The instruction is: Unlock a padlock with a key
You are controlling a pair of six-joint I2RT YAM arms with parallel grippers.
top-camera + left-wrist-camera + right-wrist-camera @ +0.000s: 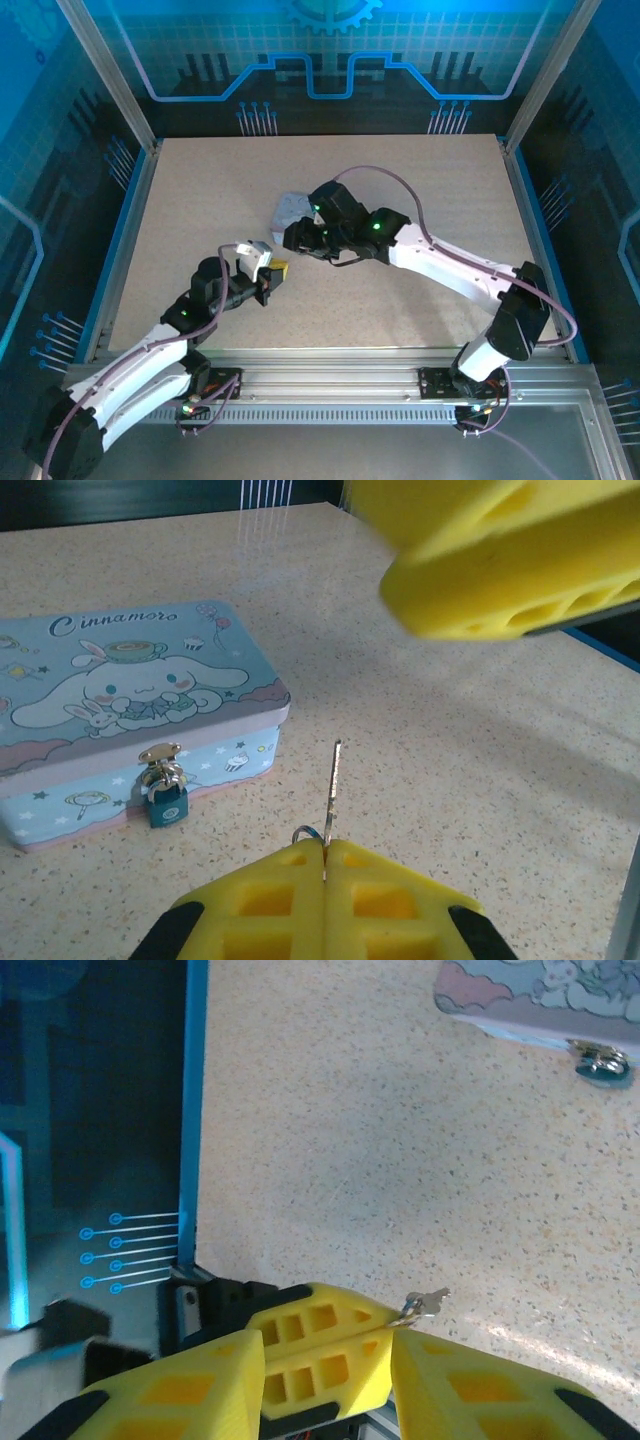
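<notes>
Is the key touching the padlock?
Apart. The left wrist view shows bare table between the key, pinched in the left gripper, and the padlock hanging on the tin.

Head of the key [334, 780] seems buried in the left gripper [325, 848] — the tin [130, 720] runs off the left edge.

1 pastel cartoon tin [130, 695], speckled beige table [450, 740]
</notes>
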